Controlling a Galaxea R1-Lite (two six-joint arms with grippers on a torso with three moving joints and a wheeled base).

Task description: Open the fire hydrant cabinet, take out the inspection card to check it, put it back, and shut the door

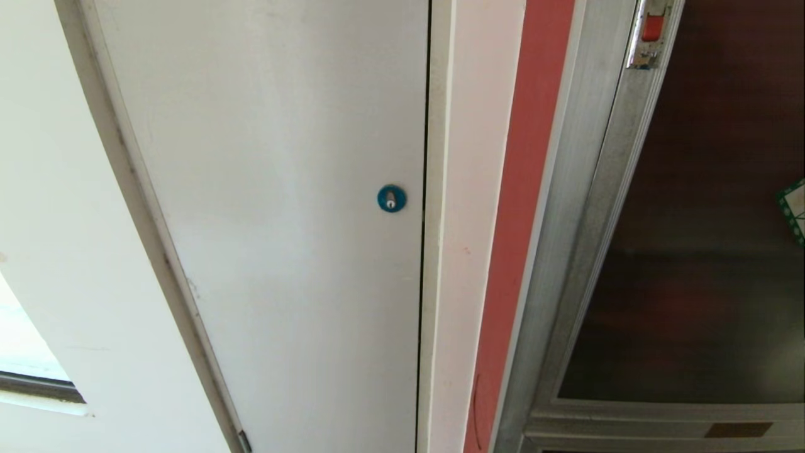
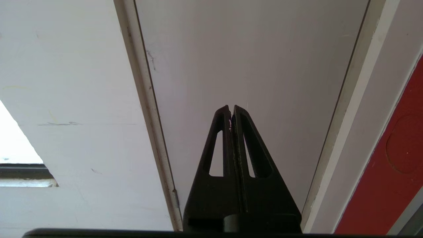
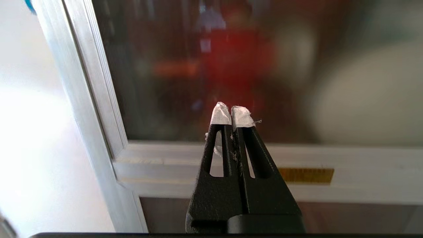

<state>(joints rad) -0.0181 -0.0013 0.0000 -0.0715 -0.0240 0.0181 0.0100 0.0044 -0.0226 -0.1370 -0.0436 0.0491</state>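
The fire hydrant cabinet (image 1: 566,251) stands at the right of the head view, silver-framed. Its door (image 1: 710,251) of dark glass lies flush in the frame, with a metal latch with a red tab (image 1: 651,31) at its top left and the edge of a green-bordered sticker (image 1: 793,211). In the right wrist view my right gripper (image 3: 231,112) is shut, white-taped tips together and empty, in front of the door's glass (image 3: 198,66); red shapes show blurred behind it. My left gripper (image 2: 230,109) is shut and empty, facing a white door. The inspection card is out of view.
A plain white door (image 1: 270,220) with a blue round lock (image 1: 391,198) fills the middle of the head view. A red wall strip (image 1: 522,220) runs between it and the cabinet. A lower dark panel (image 3: 330,215) sits under a crossbar with an orange label (image 3: 305,175).
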